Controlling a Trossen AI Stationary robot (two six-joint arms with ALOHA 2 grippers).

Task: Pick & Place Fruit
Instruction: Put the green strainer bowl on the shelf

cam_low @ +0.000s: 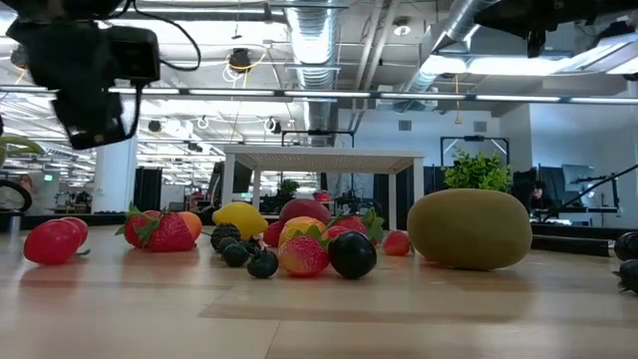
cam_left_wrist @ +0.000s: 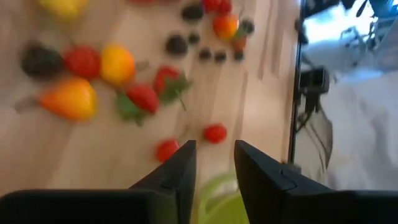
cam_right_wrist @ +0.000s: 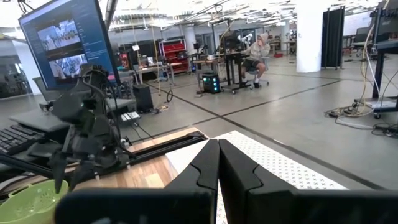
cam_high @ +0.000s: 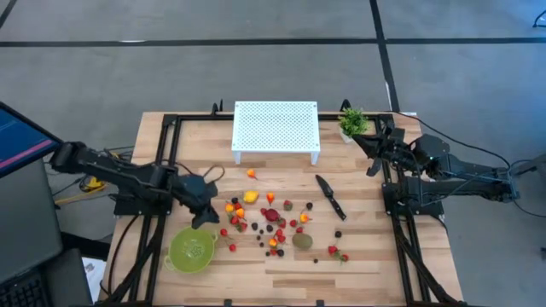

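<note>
Partly, the left gripper (cam_high: 203,218) is hiding what is under it; its fingers are standing a little apart with nothing visible between them, just above the green bowl (cam_high: 191,249). The fruit (cam_high: 275,223) is lying scattered mid-table, between the bowl and the black knife (cam_high: 331,198), in front of the white rack (cam_high: 275,130); the brown-green one (cam_low: 470,228) is lying with its long axis flat. The right gripper (cam_right_wrist: 218,163) is waiting closed and empty near the potted plant (cam_high: 353,122).

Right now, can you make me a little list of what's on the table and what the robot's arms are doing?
fruit: many tiny toy fruits scattered mid-table
biggest fruit: brown-green one
bowl: green bowl near the table's front left
knife: black knife right of the fruit
rack: white rack at the back
plant: small potted plant beside the rack
left gripper: above the bowl's edge, fingers apart, nothing seen between them
right gripper: near the plant, fingers shut, empty
</note>
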